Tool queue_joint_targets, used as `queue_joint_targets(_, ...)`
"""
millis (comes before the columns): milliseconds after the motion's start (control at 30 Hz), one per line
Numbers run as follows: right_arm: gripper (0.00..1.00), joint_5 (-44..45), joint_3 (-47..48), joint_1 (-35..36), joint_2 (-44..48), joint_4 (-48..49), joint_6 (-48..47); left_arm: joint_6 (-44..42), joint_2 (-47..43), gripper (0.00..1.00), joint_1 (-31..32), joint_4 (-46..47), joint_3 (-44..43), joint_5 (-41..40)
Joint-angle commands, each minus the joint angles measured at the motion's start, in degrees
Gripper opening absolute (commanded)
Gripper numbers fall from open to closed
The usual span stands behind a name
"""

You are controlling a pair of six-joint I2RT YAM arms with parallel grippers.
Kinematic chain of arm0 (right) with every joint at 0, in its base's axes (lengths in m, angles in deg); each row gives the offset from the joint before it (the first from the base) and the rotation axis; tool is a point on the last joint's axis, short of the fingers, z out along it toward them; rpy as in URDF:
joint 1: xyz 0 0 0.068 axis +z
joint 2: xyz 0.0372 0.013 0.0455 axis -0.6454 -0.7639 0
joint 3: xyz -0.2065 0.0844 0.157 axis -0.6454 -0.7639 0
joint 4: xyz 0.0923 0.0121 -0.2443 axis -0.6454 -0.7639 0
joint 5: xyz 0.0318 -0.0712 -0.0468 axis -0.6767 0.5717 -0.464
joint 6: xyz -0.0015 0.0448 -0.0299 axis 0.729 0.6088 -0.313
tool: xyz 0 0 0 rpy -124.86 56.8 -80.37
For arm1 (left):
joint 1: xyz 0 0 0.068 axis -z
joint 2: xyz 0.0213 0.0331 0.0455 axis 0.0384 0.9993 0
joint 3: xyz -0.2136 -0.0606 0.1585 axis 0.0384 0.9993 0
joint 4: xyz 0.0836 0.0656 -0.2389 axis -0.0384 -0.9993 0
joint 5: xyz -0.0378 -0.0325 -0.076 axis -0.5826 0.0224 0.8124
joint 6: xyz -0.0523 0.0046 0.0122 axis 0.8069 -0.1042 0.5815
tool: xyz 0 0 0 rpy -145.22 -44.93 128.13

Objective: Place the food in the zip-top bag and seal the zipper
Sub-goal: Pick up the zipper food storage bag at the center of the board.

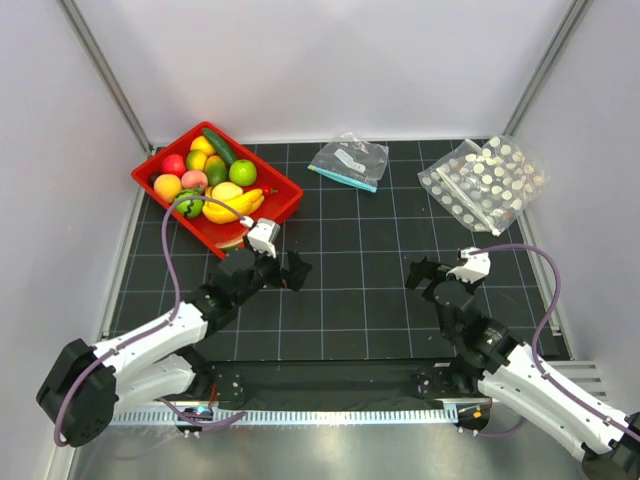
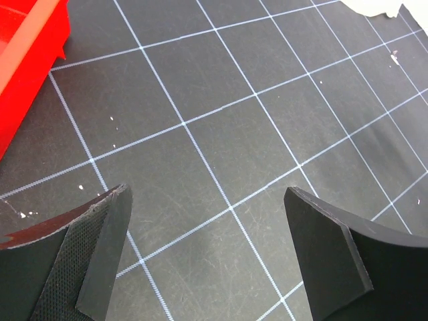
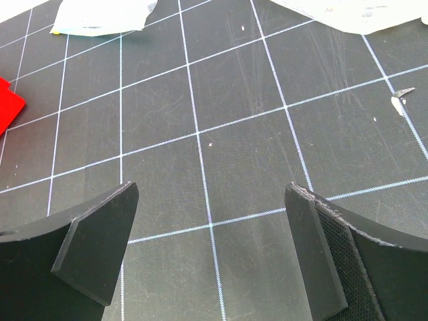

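A shallow red plastic tray (image 1: 283, 192) sits in the upper left of the overhead view, on a black mat ruled with a white grid (image 1: 360, 260); the glossy toy fruits and vegetables (image 1: 215, 180) are heaped inside it, among them yellow bananas, green round pieces and a dark green cucumber; the clear floppy bag printed with white polka dots (image 1: 485, 185) lies crumpled at the upper right, well apart from the tray; between them, near the top centre, lies a clear undotted bag with a teal strip and white label (image 1: 350, 160). The left gripper (image 1: 282, 272) hovers just below the tray's near corner, its jaws spread wide with only bare mat between them; in the left wrist view the gripper (image 2: 214, 247) holds nothing and the tray's red edge (image 2: 27, 60) fills the upper left corner. The right gripper (image 1: 432, 280) sits lower centre-right, below the dotted bag and apart from it, jaws likewise wide and empty; in the right wrist view the gripper (image 3: 210, 247) has open mat ahead of it, the undotted bag (image 3: 100, 17) at the top left and the dotted bag's edge (image 3: 348, 13) at the top right.
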Motion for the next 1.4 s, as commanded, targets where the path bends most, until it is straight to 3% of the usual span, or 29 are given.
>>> queue_joint_targets(0, 0.99, 0.88, 0.93, -0.09, 0.63, 2.15, -0.03, -1.41, -1.90, 1.00, -0.13, 4.57, 0.62, 1.29)
queue_joint_targets(233, 0.96, -1.57, 0.23, -0.09, -0.69, 6.88, -5.46, -1.59, -0.23, 1.00, -0.04, 4.84, 0.19, 1.99)
queue_joint_targets(333, 0.95, 3.58, 5.22, -0.09, -6.29, 5.42, -4.86, -1.41, 0.21, 1.00, -0.04, 5.10, 0.01, 2.87)
queue_joint_targets(400, 0.95, 8.06, 13.72, -0.18, -16.28, 2.52, -4.95, -1.50, 0.12, 1.00, -0.04, 5.19, 0.01, 2.96)
queue_joint_targets(567, 0.96, 6.96, 24.02, -3.60, -26.78, 0.57, -6.44, -1.41, -0.14, 1.00, -0.13, 5.19, 0.27, 3.05)
queue_joint_targets(733, 0.96, 0.02, 32.12, -16.22, -37.40, -1.71, -7.59, -1.24, -0.50, 1.00, -0.04, 5.19, 0.36, 3.05)
queue_joint_targets(967, 0.91, -17.73, 39.24, -34.43, -50.16, 0.47, -3.73, -0.88, -0.41, 1.00, -0.04, 5.45, 0.27, 3.05)
queue_joint_targets(1200, 0.91, -22.48, 45.23, -41.83, -63.79, 2.58, -0.21, -0.18, 1.17, 1.00, -0.04, 5.80, -0.34, 5.68)
queue_joint_targets(1367, 0.91, -28.38, 47.95, -47.55, -70.03, 6.01, 7.61, 0.35, 0.82, 1.00, -0.04, 5.89, -0.43, 6.21)
